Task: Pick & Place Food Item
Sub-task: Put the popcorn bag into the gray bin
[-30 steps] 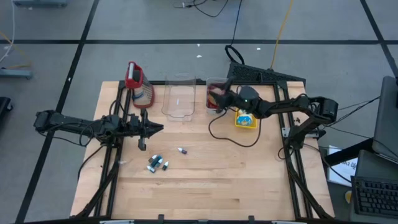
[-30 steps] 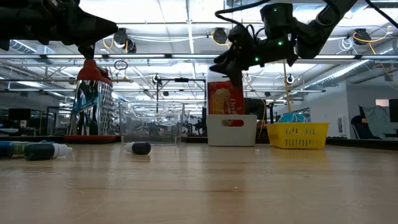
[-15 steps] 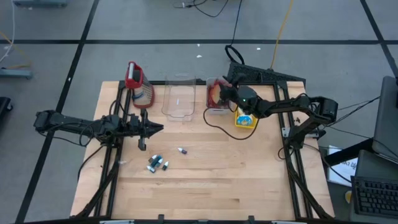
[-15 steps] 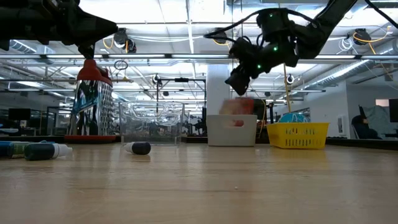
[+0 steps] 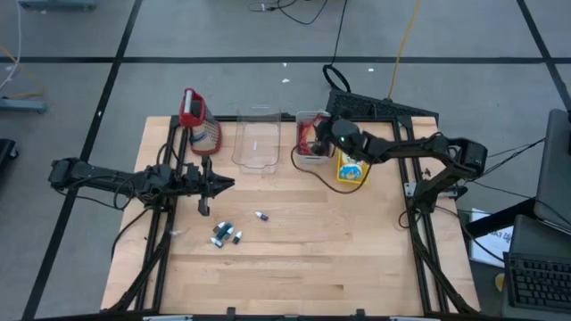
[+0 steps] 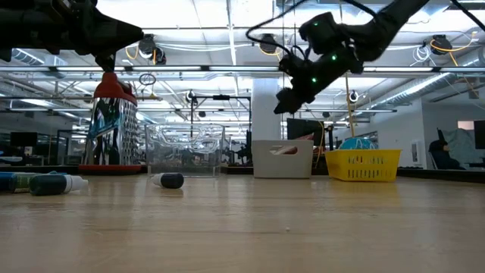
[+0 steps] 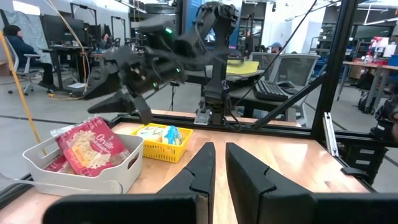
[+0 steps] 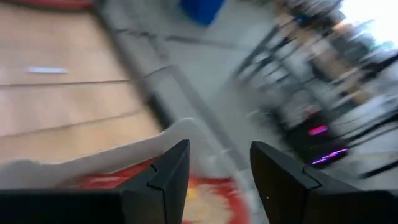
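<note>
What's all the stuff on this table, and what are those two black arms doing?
White bin: one, white, far edge of the table, right of the middle.
Snack bag: one, red and orange, lying in the white bin.
Yellow basket: one, yellow, beside the white bin, with packets inside.
Clear tub: one, see-through, far edge, middle.
Grater: one, red-topped, standing at the far left.
Small bottles: a few, blue and white, lying left of centre.
Table: one, light wood.
Right gripper: one, dark, jaws open, hanging over the white bin.
Left gripper: one, dark, jaws shut, waiting above the table's left side.
</note>
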Controlling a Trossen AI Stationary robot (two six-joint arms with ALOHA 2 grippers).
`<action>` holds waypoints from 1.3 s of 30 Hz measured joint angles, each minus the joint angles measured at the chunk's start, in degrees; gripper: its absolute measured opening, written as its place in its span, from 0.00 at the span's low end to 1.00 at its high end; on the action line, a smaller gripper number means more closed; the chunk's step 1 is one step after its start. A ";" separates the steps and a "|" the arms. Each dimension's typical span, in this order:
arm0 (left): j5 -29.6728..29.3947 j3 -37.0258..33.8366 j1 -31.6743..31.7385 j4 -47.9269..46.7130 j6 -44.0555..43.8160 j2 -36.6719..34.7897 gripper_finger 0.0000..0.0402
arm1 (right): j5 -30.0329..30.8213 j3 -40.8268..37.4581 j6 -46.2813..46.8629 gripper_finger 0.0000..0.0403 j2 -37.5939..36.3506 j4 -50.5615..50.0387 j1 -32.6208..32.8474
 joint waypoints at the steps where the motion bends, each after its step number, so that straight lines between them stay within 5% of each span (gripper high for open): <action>1: 0.00 0.00 0.00 0.02 0.00 0.02 0.09 | -3.88 2.17 3.01 0.39 -0.02 -4.51 -0.87; 6: 0.00 0.00 0.00 0.00 -0.02 0.02 0.09 | -14.86 10.74 13.41 0.38 -0.33 -22.16 -6.41; 16: 0.00 0.00 0.00 0.00 0.00 0.02 0.09 | -8.96 11.49 20.86 0.30 -0.39 -38.93 -17.08; 24: 0.00 0.00 0.00 0.02 0.00 0.02 0.09 | -9.41 6.94 23.44 0.28 -0.39 -36.61 -19.08; 39: 0.00 0.00 0.01 0.02 0.00 0.02 0.09 | -27.70 4.79 22.47 0.27 0.76 -16.90 -19.45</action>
